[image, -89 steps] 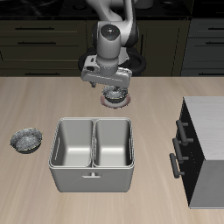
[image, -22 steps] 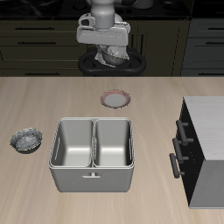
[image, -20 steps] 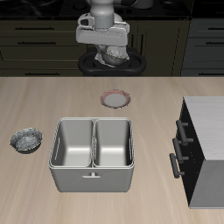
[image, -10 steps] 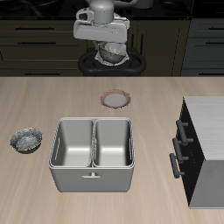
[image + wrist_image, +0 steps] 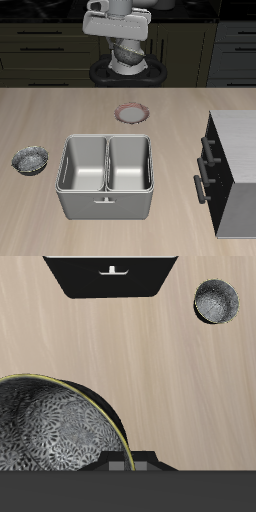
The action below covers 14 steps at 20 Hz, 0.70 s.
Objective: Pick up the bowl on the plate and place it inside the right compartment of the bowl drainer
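Observation:
My gripper (image 5: 124, 50) hangs high above the back of the table, shut on the silver-grey speckled bowl (image 5: 127, 60), which tilts in its hold. The same bowl (image 5: 40, 436) fills much of the wrist view, close up. Below it the pinkish-rimmed plate (image 5: 132, 113) lies bare on the table. The grey bowl drainer (image 5: 105, 203) stands nearer the table's front edge, also seen as the drainer (image 5: 112, 278) from the wrist. Its right compartment (image 5: 130, 166) holds nothing.
A second identical bowl (image 5: 30, 160) rests on the table beside the drainer, and shows as the small bowl (image 5: 216, 301) in the wrist view. A dark cabinet (image 5: 235, 170) with handles stands at the table's side.
The bowl has been lifted off the plate and carried high. Over the last second the gripper has risen a little more with the bowl in it.

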### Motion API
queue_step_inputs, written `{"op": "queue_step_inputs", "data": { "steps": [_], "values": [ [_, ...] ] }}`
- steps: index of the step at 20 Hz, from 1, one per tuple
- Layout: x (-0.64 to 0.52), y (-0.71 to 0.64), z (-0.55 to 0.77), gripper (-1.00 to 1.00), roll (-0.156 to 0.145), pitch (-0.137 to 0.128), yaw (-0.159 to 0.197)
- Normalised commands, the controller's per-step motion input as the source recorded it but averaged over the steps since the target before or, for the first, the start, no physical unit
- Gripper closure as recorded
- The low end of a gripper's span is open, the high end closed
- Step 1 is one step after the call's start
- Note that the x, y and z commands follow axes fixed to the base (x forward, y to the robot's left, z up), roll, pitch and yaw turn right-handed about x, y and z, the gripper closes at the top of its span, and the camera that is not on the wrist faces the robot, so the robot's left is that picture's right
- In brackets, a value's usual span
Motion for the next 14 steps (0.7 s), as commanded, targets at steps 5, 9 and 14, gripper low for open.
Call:
{"op": "queue_step_inputs", "data": {
  "steps": [5, 9, 14],
  "values": [
    [0.45, -0.15, 0.23, 1.0, -0.054, -0.012, 0.016],
    [0.34, -0.17, 0.18, 1.0, -0.04, -0.021, 0.017],
    [0.39, -0.08, 0.12, 1.0, -0.016, 0.0, 0.004]
  ]
}}
